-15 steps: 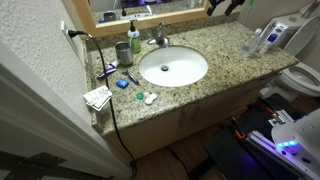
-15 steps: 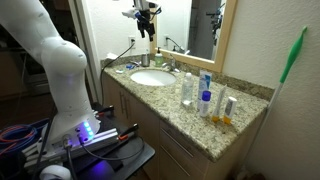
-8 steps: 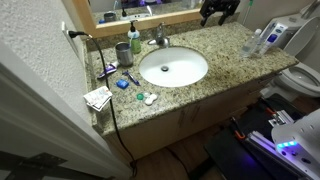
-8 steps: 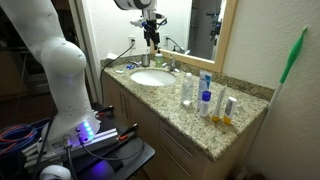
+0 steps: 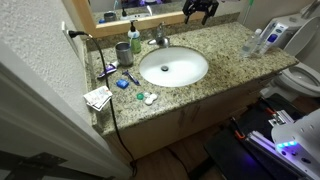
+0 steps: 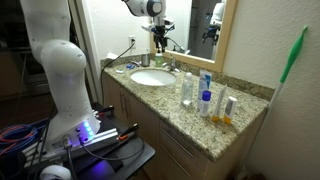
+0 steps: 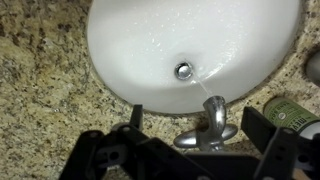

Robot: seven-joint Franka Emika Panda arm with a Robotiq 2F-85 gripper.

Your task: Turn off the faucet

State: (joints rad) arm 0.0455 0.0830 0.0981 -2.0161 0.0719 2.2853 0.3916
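The chrome faucet (image 5: 160,39) stands at the back rim of the white oval basin (image 5: 185,70). In the wrist view the faucet (image 7: 212,122) sits low in the frame with its spout over the basin (image 7: 150,40), and a thin stream of water runs from it. My gripper (image 7: 193,113) is open, with one finger on each side of the faucet, above it and not touching. In both exterior views the gripper (image 5: 200,12) (image 6: 160,42) hangs in front of the mirror above the back of the counter.
A green soap bottle (image 5: 134,39) and a grey cup (image 5: 122,52) stand beside the faucet. Small items and a toothbrush (image 5: 118,78) lie by the basin. Bottles (image 6: 205,97) crowd the far end of the granite counter (image 5: 225,45). The mirror is close behind.
My gripper has moved along the mirror toward the faucet and has come lower over the back of the counter. Nothing on the counter has moved.
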